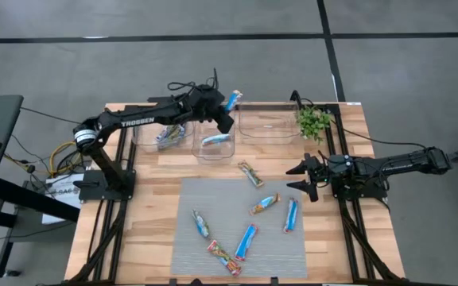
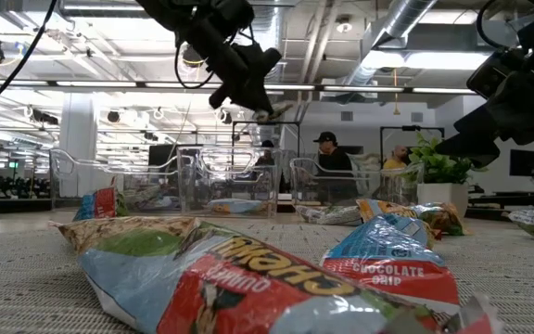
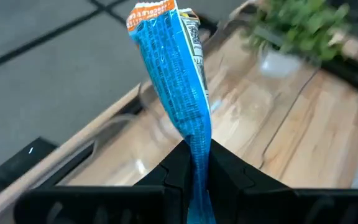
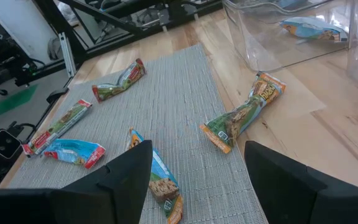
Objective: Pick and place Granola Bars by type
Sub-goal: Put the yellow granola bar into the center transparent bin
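Blue foil, crinkled and oblong: one granola bar [image 3: 174, 68] is pinched by its lower end in the left tool [image 1: 227, 106], fingers closed tight on the wrapper, held in the air above the row of clear plastic bins [image 1: 213, 137] at the far side of the wooden bench [image 1: 149, 199]. The left wrist view alone shows that clamped seam. Two bins already hold bars. Six more bars [image 1: 246, 241] lie scattered, five on the ribbed grey mat [image 1: 229, 199] and one green-wrapped bar [image 1: 251, 174] on bare wood just beyond its far edge. The right tool [image 1: 309, 178] hangs spread wide by the mat's right edge, holding nothing. A small green plant [image 1: 315, 121] stands at the far right corner.
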